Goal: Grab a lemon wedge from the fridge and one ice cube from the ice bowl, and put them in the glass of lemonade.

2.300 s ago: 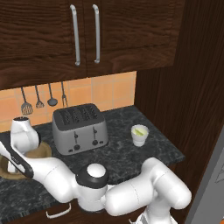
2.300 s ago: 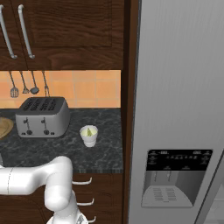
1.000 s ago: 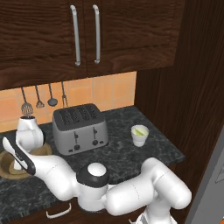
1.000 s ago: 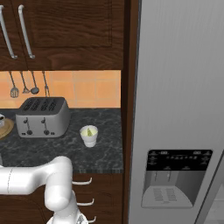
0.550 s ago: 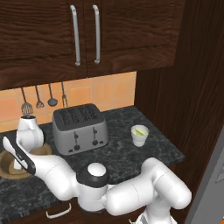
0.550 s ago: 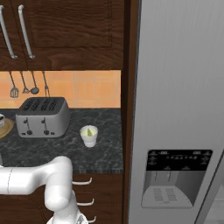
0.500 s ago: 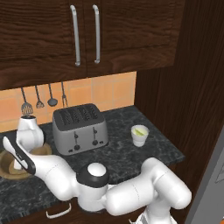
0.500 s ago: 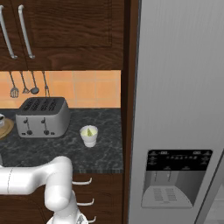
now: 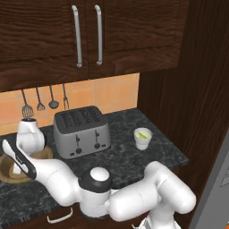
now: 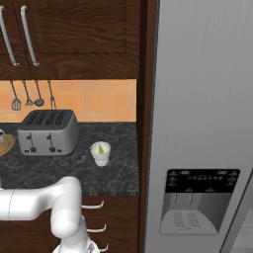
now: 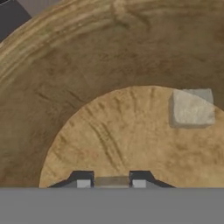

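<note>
Picking up ice: the fingers (image 11: 111, 183) sit low in the ice bowl (image 11: 65, 74), close together around a pale bit, likely an ice cube. Another ice cube (image 11: 191, 107) lies at two o'clock. Next, lift and carry it to the glass of lemonade (image 9: 142, 138).

ice bowl (image 9: 8, 172): you see it cut by the left edge in the left base view, and the arm covers its far rim.
ice cube (image 11: 111, 182) between the jaws: you get only a pale sliver of it in the hand view, so a firm grip cannot be told.
fridge (image 10: 197, 123): its right side and top run out of the right base view.
</note>
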Controlling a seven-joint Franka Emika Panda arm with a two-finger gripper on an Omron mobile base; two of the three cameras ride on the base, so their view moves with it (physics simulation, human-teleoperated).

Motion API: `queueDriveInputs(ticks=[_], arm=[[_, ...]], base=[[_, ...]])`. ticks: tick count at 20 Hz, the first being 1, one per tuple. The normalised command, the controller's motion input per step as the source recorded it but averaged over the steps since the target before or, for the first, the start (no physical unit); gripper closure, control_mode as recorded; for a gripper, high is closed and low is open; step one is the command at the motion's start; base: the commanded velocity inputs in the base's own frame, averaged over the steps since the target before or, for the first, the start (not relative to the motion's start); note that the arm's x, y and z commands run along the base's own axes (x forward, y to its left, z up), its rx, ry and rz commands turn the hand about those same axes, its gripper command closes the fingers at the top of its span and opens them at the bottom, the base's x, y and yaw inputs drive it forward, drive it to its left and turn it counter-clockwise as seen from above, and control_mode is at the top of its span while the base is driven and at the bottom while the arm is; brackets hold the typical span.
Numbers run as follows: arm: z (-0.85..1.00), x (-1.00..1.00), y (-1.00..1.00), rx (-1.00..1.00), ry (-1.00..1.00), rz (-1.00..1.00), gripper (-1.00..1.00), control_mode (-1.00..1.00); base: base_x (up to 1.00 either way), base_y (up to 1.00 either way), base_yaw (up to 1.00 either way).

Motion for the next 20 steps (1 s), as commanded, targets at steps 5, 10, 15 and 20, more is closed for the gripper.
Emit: queueDriveInputs(ticks=[5, 10, 15, 20], arm=[[0.20, -0.37, -0.03, 0.02, 0.00, 0.00, 1.00, -1.00], [0.67, -0.42, -0.07, 0.04, 0.00, 0.00, 1.00, -1.00], [0.52, -0.60, -0.28, 0.04, 0.00, -0.01, 1.00, -1.00], [0.02, -0.58, -0.46, 0.01, 0.00, -0.04, 1.00, -1.00]], base=[[0.00, 0.00, 0.00], [0.00, 0.00, 0.00], [0.00, 0.00, 0.00], [0.00, 0.00, 0.00]])
